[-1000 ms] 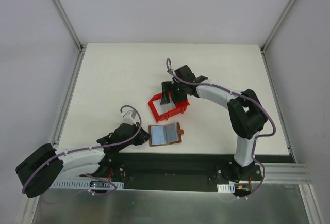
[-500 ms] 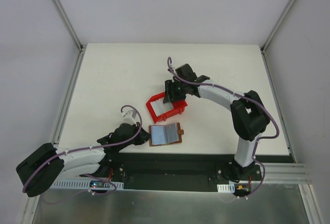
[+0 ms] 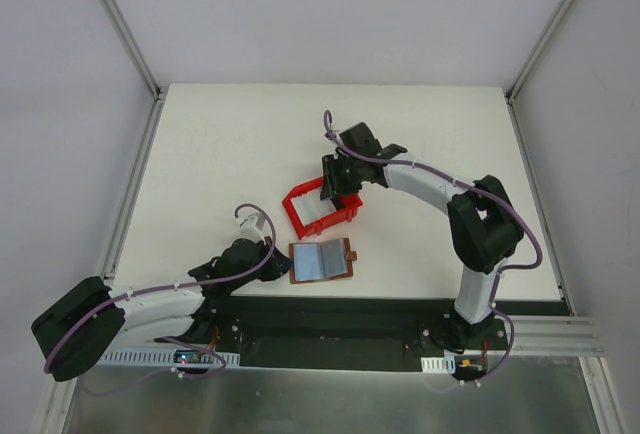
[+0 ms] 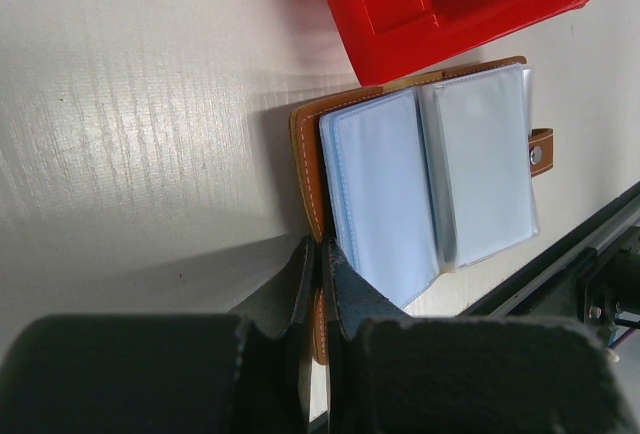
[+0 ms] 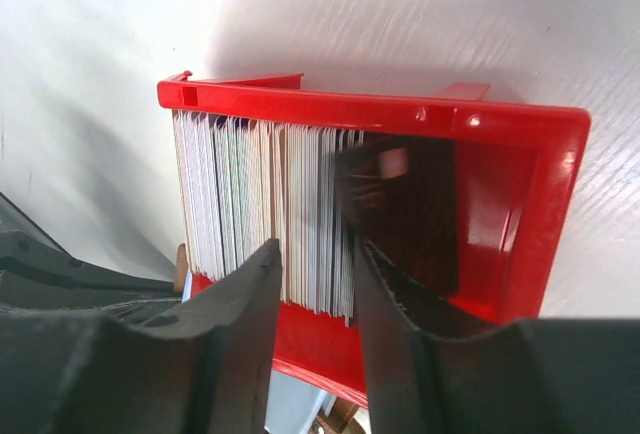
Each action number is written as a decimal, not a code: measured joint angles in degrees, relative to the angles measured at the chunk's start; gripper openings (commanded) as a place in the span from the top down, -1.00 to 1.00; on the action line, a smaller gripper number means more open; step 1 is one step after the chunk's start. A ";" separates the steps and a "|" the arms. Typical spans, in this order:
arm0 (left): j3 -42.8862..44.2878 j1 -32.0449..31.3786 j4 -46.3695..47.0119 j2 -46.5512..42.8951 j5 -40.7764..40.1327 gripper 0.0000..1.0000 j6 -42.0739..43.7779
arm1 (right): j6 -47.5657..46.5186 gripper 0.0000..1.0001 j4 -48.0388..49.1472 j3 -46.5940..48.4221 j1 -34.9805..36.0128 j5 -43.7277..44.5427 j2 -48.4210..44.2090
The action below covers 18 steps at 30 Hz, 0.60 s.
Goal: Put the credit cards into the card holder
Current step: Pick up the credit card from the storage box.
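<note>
Credit cards [image 5: 250, 204] stand on edge, packed in a row inside the red tray [image 5: 380, 114]. The right wrist view shows them best; from above, the right gripper [image 5: 316, 249] partly covers them. Its jaws straddle the last few cards, narrowly apart; whether they pinch, I cannot tell. Just beside the tray, the card holder [image 4: 430, 184] lies open on the table [image 3: 220, 154], pale sleeves up. The left gripper [image 4: 318, 246] is clamped tight on its brown edge, clear only from the left wrist.
</note>
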 measured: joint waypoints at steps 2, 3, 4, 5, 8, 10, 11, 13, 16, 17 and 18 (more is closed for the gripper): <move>0.00 0.00 0.00 -0.02 0.02 1.00 0.00 | -0.39 -0.07 -0.26 0.35 0.00 0.61 0.00; 0.00 0.00 0.00 -0.02 0.04 1.00 0.02 | -0.55 -0.14 -0.44 0.46 0.00 0.87 0.00; -0.02 0.00 0.00 -0.02 0.04 1.00 0.02 | -0.94 -0.18 -0.63 0.52 0.00 1.18 0.00; -0.02 0.00 0.00 -0.02 0.07 1.00 0.02 | -1.14 -0.21 -0.81 0.57 0.00 1.44 0.00; -0.02 0.00 -0.02 -0.09 0.07 1.00 0.02 | -1.66 -0.41 -1.64 0.79 0.00 2.32 0.02; -0.02 0.00 -0.04 -0.15 0.07 1.00 0.02 | -2.03 -0.51 -2.51 1.38 0.00 3.13 0.11; 0.00 0.00 -0.04 -0.15 0.07 1.00 0.04 | -2.34 -0.57 -2.89 1.75 0.00 3.32 0.20; -0.02 0.00 -0.04 -0.15 0.07 1.00 0.04 | -2.78 -0.68 -3.28 2.56 -0.02 3.19 0.46; -0.02 0.00 -0.04 -0.15 0.07 1.00 0.09 | -3.02 -0.69 -3.54 3.58 0.00 2.34 1.11; 0.00 0.00 -0.04 -0.15 0.09 1.00 0.11 | -3.04 -0.70 -3.78 4.11 0.00 2.05 1.55; -0.02 0.00 -0.04 -0.15 0.09 1.00 0.15 | -3.08 -0.70 -4.22 4.87 0.02 1.66 2.19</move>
